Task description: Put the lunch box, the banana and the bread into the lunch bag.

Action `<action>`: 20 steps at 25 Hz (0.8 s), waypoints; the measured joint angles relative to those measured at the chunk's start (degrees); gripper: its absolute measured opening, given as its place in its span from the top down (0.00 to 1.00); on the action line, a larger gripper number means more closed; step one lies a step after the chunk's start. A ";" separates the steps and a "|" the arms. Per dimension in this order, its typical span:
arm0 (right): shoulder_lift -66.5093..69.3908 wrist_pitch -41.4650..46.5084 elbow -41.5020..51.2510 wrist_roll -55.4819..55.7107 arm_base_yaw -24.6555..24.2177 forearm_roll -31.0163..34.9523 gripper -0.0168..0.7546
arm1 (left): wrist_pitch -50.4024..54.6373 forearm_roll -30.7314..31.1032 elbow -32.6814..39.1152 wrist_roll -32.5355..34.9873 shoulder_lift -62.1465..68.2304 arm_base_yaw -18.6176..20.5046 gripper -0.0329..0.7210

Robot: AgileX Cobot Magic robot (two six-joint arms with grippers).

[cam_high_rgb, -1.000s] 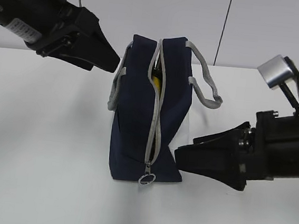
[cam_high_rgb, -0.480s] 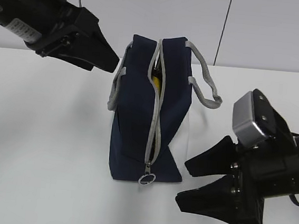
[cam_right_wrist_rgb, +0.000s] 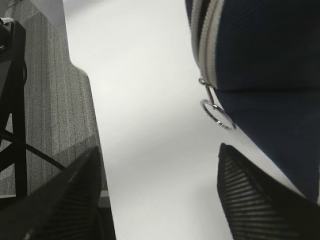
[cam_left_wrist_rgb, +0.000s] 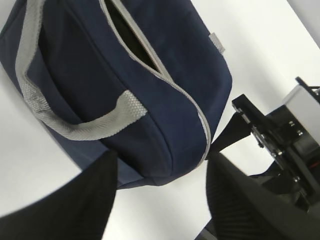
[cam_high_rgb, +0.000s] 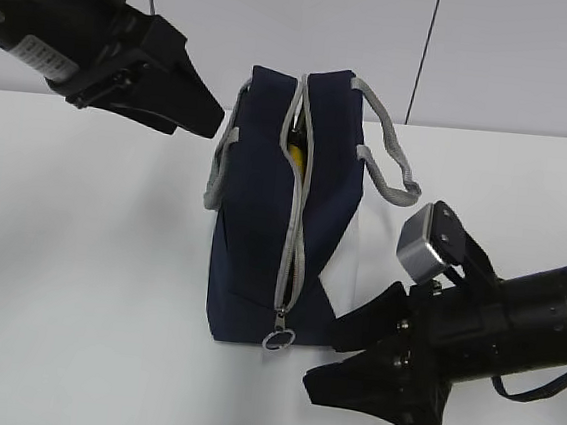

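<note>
Both black fingers (cam_right_wrist_rgb: 260, 200) of the right gripper (cam_high_rgb: 334, 363) stand spread wide with nothing between them, their tips low over the white table (cam_high_rgb: 86, 284) just beside the near end of the large boxy navy-blue fabric lunch bag (cam_high_rgb: 261, 240). In the right wrist view the bag's small metal ring pull (cam_right_wrist_rgb: 217, 114) hangs from the grey zipper (cam_high_rgb: 295, 214) between and ahead of those two fingers, not touched by either.

Up at the left, the left gripper (cam_high_rgb: 212, 115) also has its black fingers (cam_left_wrist_rgb: 75, 200) parted and empty; in the left wrist view they frame the bag's side and one grey webbing handle (cam_left_wrist_rgb: 85, 120) without touching them. It hangs in the air beside the bag's far upper corner.

That bag stands upright near the middle of the table, its narrow end toward the front edge. Its zipper runs over the top and down the near end, with the pull at the bottom. Along the top the zipper gapes slightly, and a sliver of something yellow (cam_high_rgb: 296, 154) shows in the gap; what it is cannot be told. A second grey handle (cam_high_rgb: 394, 163) droops over the bag's right side, above a white lower panel (cam_high_rgb: 351, 264). Grey floor (cam_right_wrist_rgb: 45, 100) lies beyond the table's edge.
</note>
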 joint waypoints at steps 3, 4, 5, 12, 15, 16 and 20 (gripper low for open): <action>2.59 -0.12 -1.14 -1.16 1.46 0.45 0.29 | 0.00 0.23 0.00 0.00 0.00 0.00 0.43; 3.34 -0.12 -1.46 -1.34 1.74 0.62 0.29 | 0.00 0.34 0.00 0.00 0.00 0.00 0.43; 4.21 -0.12 -1.88 -1.56 2.05 0.62 0.29 | 0.00 0.38 0.00 0.00 0.00 0.00 0.43; 9.07 -0.24 -3.95 -1.97 3.81 1.45 0.29 | 0.00 0.77 0.00 0.05 0.00 0.00 0.43; 10.70 -0.24 -5.36 -2.06 4.75 1.70 0.29 | 0.04 1.01 0.00 0.05 0.00 0.00 0.44; 11.28 -0.24 -5.91 -2.06 4.90 1.73 0.29 | 0.04 1.14 0.00 0.05 0.00 0.00 0.44; 12.85 -1.53 -7.33 -2.10 5.29 2.53 0.29 | 0.10 1.20 0.00 0.05 0.00 0.00 0.44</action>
